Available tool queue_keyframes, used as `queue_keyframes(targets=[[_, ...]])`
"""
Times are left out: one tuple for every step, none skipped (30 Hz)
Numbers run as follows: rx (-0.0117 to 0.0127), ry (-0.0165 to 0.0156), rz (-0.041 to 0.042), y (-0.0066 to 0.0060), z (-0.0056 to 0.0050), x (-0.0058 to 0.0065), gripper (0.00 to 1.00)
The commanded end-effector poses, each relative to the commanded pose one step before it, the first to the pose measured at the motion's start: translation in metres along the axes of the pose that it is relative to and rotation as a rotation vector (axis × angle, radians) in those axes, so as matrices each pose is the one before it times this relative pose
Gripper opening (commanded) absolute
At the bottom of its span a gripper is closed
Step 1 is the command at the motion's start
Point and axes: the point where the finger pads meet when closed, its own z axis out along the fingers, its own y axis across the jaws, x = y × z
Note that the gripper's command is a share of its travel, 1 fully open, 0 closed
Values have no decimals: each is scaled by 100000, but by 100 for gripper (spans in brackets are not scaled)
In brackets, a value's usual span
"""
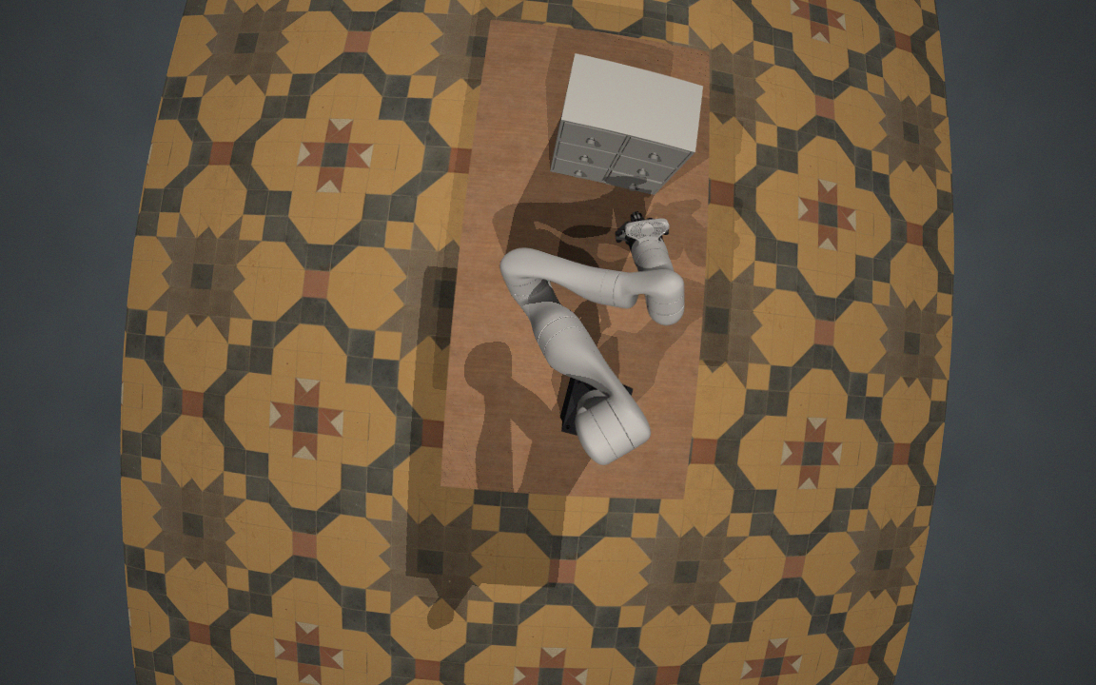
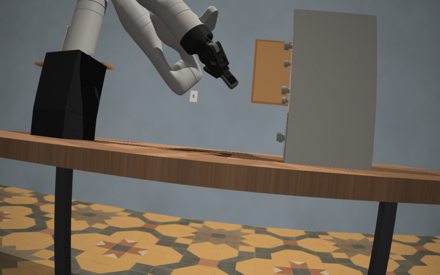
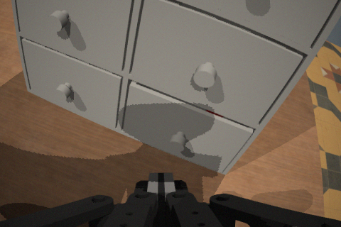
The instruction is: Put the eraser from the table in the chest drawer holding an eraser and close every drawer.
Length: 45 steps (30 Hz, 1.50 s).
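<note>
The small grey chest (image 1: pixel 630 114) stands at the far end of the wooden table; it also shows side-on in the exterior view (image 2: pixel 330 88) and fills the wrist view (image 3: pixel 156 24). Its drawers have round knobs. The bottom right drawer (image 3: pixel 190 130) stands a little out of the front, and a thin red sliver (image 3: pixel 214 113) shows in the gap above it. My gripper (image 2: pixel 232 83) (image 3: pixel 160 188) is shut and empty, in the air in front of the chest, tilted down toward it, apart from it. I see no eraser on the table in any view.
The arm's black base (image 2: pixel 66 95) stands at the near end of the table. The table's right edge (image 3: pixel 308 118) runs close beside the chest. An orange panel (image 2: pixel 269 71) hangs on the wall behind.
</note>
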Motion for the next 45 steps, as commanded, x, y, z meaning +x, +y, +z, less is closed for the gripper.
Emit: queue_keyframes(targets=[[9348,10763,-24066,-20,-272,106,0],[-4,-730,-339,-12,-81,23,0],[-12,-737,-345,-10,-82,19,0],[-19,-741,-353,-8,-83,15,0],[0,0,0,0,0,0,0],[0,0,0,0,0,0,0],[-137,-1049,-879,-13,-81,23,0],[39,-597,-203,-5,-84,10,0],[10,-792,-222,-14,-80,23,0],[-19,-737,-307,-8,-82,14,0],[-34,-732,-338,-9,-82,14,0],[-45,-729,-347,-11,-81,17,0],[-55,-742,-358,-3,-82,6,0],[-58,-732,-351,-15,-79,21,0],[-65,-745,-358,-7,-81,10,0],[-67,-741,-362,-9,-80,12,0],[-69,-743,-362,-10,-80,14,0],[-73,-752,-369,-3,-80,4,0],[-73,-743,-362,-14,-79,17,0],[-77,-753,-368,-6,-79,7,0],[-78,-751,-371,-8,-79,9,0],[-4,-5,10,0,0,0,0],[0,0,0,0,0,0,0],[-193,-1128,-959,-10,-79,11,0],[7,-584,-206,-2,-79,2,0],[-30,-828,-235,-12,-78,12,0],[-62,-756,-317,-7,-78,5,0],[-76,-754,-349,-5,-78,4,0],[-83,-749,-358,-11,-78,8,0],[-88,-758,-366,-3,-78,1,0],[-90,-758,-366,-10,-78,7,0],[-92,-764,-368,-7,-78,4,0],[-94,-770,-372,-3,-78,0,0],[-93,-771,-371,-11,-78,6,0],[-95,-779,-375,-4,-78,0,0],[-96,-782,-377,-7,-79,2,0],[-97,-787,-379,-8,-79,2,0],[-98,-794,-382,-2,-79,-4,0],[-8,-11,22,0,0,0,0],[0,0,0,0,0,0,0],[-208,-1243,-1015,-11,-80,3,0],[2,-605,-219,-5,-80,-2,0],[-46,-893,-256,-6,-80,-2,0],[-83,-814,-332,-8,-81,-1,0],[-97,-818,-364,-2,-81,-6,0]])
